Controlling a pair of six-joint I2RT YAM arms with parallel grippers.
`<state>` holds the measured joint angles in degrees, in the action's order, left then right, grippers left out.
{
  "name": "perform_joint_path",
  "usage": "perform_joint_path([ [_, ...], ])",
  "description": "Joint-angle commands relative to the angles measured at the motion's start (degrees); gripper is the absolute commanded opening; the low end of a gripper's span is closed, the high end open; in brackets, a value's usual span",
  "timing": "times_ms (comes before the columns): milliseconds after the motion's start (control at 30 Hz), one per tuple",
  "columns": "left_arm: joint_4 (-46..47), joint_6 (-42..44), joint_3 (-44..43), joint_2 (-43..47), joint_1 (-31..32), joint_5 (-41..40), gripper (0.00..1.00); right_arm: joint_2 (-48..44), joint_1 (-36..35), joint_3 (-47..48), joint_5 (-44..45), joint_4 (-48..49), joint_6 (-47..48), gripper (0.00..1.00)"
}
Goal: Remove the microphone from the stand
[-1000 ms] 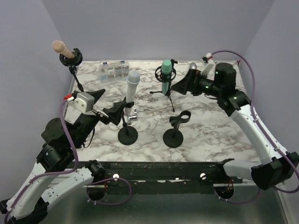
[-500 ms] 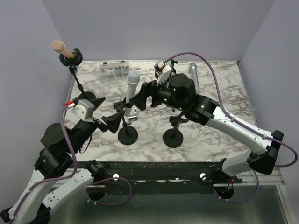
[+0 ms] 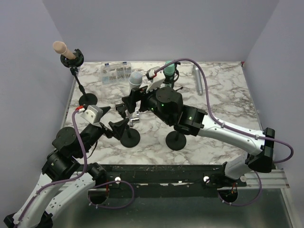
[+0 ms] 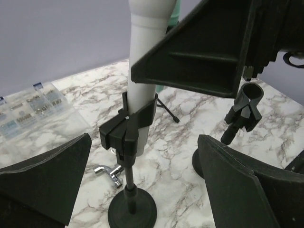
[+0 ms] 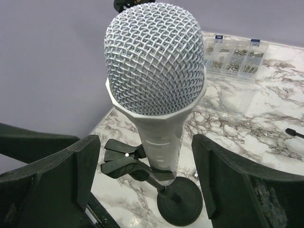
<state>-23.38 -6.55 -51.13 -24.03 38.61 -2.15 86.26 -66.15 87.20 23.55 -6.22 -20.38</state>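
Now the right gripper (image 5: 145,156) holds its flat, matte black fingers (image 5: 57,175) apart, one on each side of the microphone (image 5: 156,71), neither quite touching it. The left gripper (image 4: 144,142) is spread wide too, with the stand (image 4: 124,135) seen between its fingers. The microphone sits upright in the stand's black clip on the marble-patterned table (image 4: 171,156). It has a rounded silver wire-mesh head, a faceted collar and a smooth, pale grey tapering body.

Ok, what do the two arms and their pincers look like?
The left arm and right arm are white shells with black joints. A purple cable loops along each. The left pincer and right pincer each have two broad, black, wedge-shaped fingers. A white camera block sits on the left wrist; green lights glow on the right.
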Motion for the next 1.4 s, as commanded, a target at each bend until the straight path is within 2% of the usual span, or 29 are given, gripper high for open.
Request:
perform_joint_path([
  [0,-0.93,-3.27,3.59,3.06,-0.37,2.13,0.99,2.47,-1.13,2.38,8.34,3.0,2.05,0.83],
  [167,-2.57,-2.43,3.9,3.89,-0.38,6.03,0.99,3.96,-1.69,2.54,10.56,4.48,2.95,0.76],
  [333,-4.24,-1.67,3.13,3.29,-0.37,4.7,0.99,4.61,-2.02,2.21,11.07,5.43,3.41,0.69],
  [433,-7.17,-2.94,0.25,0.58,-0.54,-0.17,0.99,4.88,-1.98,1.86,11.43,5.61,3.51,0.65],
  [667,-4.79,-1.89,-4.64,-3.79,-2.72,1.46,0.98,4.19,-2.02,0.52,9.2,8.15,2.58,0.44],
  [733,-3.54,-1.87,-5.39,-4.76,-4.74,2.12,0.98,4.1,-2.04,0.4,8.98,8.15,2.63,0.37],
  [833,-2.27,-2.37,-6.28,-7.29,-9.92,9.26,0.99,4.17,-2.0,0.42,8.57,7.98,2.8,0.26],
  [967,0.1,-4.13,-6.11,-9.93,-20.53,20.8,0.99,4.04,-2.02,0.57,7.72,7.63,3.01,0.14],
  [1000,1.22,-4.46,-5.49,-10.27,-22.33,23.58,0.99,4.01,-2.0,0.6,7.49,7.54,3.19,0.12],
  [1200,4.74,-3.69,-0.29,-10.22,-23.32,24.83,0.99,3.91,-2.05,0.52,7.32,7.62,3.59,0.06],
  [1367,6.73,-2.3,4.15,-9.92,-23.32,22.52,0.99,4.42,-2.03,0.82,6.85,7.37,3.92,0.05],
])
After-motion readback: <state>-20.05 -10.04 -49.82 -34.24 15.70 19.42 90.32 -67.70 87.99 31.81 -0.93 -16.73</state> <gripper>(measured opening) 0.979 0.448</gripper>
